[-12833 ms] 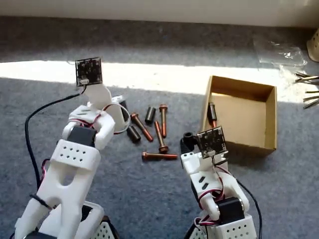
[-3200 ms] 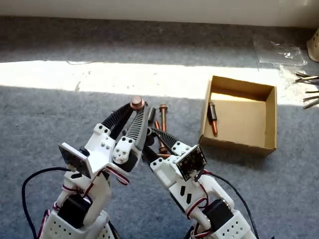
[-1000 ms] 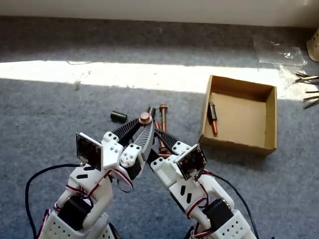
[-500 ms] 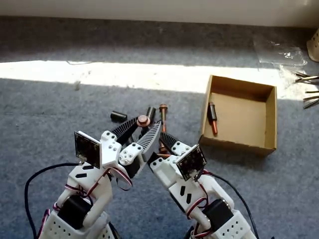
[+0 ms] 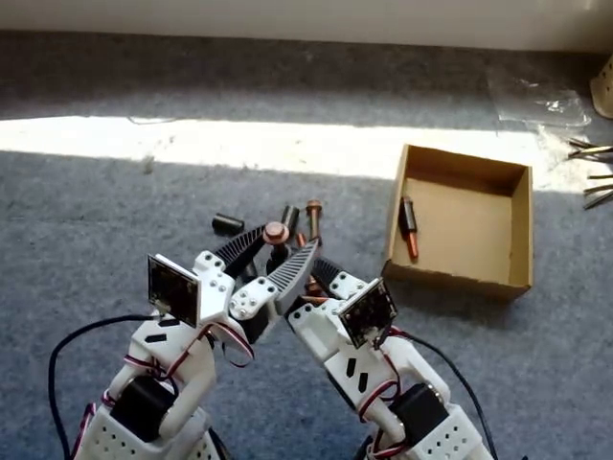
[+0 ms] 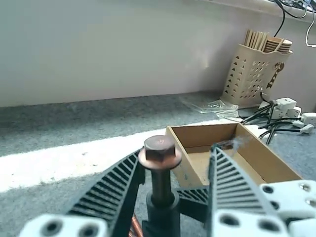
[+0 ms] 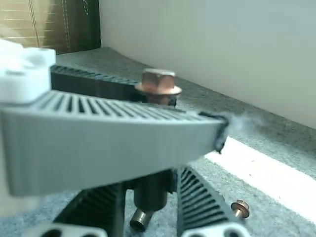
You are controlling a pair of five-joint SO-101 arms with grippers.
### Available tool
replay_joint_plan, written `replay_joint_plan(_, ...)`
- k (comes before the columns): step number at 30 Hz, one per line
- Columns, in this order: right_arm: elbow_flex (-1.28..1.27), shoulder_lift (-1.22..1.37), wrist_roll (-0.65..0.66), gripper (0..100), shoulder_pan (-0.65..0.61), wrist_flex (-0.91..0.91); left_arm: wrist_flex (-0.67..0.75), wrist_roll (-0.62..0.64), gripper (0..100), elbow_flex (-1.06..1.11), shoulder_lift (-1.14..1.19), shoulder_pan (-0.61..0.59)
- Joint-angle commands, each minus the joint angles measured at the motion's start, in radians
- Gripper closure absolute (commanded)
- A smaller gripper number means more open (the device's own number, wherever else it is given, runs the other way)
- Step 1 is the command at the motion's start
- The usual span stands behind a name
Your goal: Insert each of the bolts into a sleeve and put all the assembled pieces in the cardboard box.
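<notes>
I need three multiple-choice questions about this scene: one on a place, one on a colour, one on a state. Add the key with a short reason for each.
1. Where does the assembled piece lie? A) on a shelf B) in the cardboard box C) in a drawer
2. What colour is the head of the upright bolt? A) blue B) white C) copper
3. How is the left gripper? A) open B) shut on the bolt C) shut on a cable
Key: 1 B, it rests on the box floor. 2 C, the head looks copper. 3 A, its fingers stand apart beside the bolt, whose sleeve the right gripper holds.
</notes>
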State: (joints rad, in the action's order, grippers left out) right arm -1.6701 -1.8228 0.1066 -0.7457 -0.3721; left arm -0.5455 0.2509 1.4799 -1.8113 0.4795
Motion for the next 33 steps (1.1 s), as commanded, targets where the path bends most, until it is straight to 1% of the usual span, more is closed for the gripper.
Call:
replay_joint_plan(1, -0.111, -0.01, -0.002, 99.4, -0.008, -0.001, -0.002, -0.037, 79, -0.05, -0.013, -0.022)
replay_joint_plan(5, -0.111, -0.01, -0.002, 99.4, -0.008, -0.001, -0.002, -0.038, 79, -0.053, -0.013, -0.033)
replay_joint_plan(8, -0.111, -0.01, -0.002, 99.4, -0.008, -0.001, 0.003, -0.041, 78, -0.054, -0.013, -0.09)
replay_joint_plan(10, -0.111, -0.01, -0.002, 99.4, -0.008, -0.001, 0.003, -0.087, 78, -0.054, -0.013, -0.116)
replay_joint_plan(13, -0.111, -0.01, -0.002, 99.4, -0.008, -0.001, 0.005, -0.153, 78, -0.054, -0.013, -0.119)
replay_joint_plan(22, -0.111, -0.01, -0.002, 99.4, -0.008, -0.001, 0.055, -0.153, 80, -0.056, -0.013, -0.125)
replay_joint_plan(25, -0.113, -0.01, -0.002, 99.4, -0.008, -0.001, 0.051, -0.153, 80, -0.085, -0.015, -0.133)
replay_joint_plan(30, -0.113, -0.008, -0.002, 99.4, -0.008, -0.005, 0.051, -0.15, 80, -0.119, -0.015, -0.234)
replay_joint_plan(31, -0.113, -0.01, -0.002, 99.4, -0.008, -0.016, 0.051, -0.15, 81, -0.119, -0.015, -0.255)
replay_joint_plan(33, -0.111, -0.01, -0.002, 99.4, -0.008, -0.038, 0.049, -0.15, 88, -0.117, -0.015, -0.297)
